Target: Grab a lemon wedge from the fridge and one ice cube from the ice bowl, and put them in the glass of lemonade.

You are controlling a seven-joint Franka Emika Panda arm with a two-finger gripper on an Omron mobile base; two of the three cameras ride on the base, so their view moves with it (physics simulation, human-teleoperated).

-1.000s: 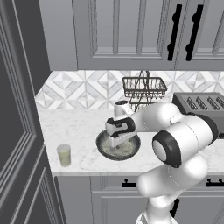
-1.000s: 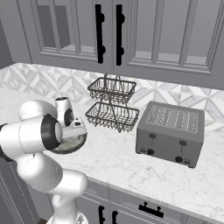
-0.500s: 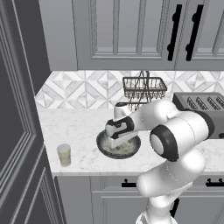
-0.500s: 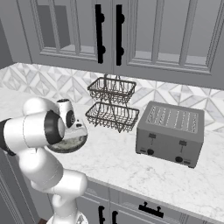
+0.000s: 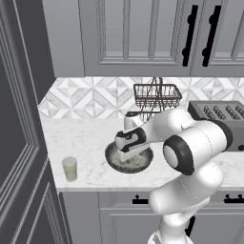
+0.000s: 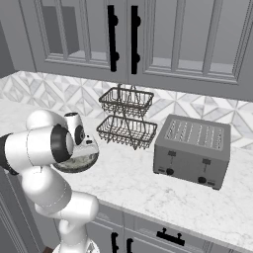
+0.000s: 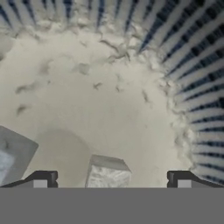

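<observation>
Claw (image 7: 109, 181) wide open, nothing held, down inside ice bowl (image 5: 114, 164), fingertips (image 7: 41, 179) straddling ice cube (image 7: 107, 173) at 6 o'clock of hand view; second cube (image 7: 13, 157) at 8 o'clock

Bowl on counter (image 5: 81, 140), mid-front; glass of lemonade (image 5: 70, 168) at bowl's 9 o'clock, near counter edge

Step, as judged: ice pickup. Next: drop slightly, close on cube, lift, carry to glass

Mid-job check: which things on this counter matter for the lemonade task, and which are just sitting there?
Job:
- ice bowl, gripper open and down inside it
- ice cube between the fingertips, another cube off to one side
- glass of lemonade near the counter's front edge

Just lying about:
- two-tier wire basket
- toaster
</observation>
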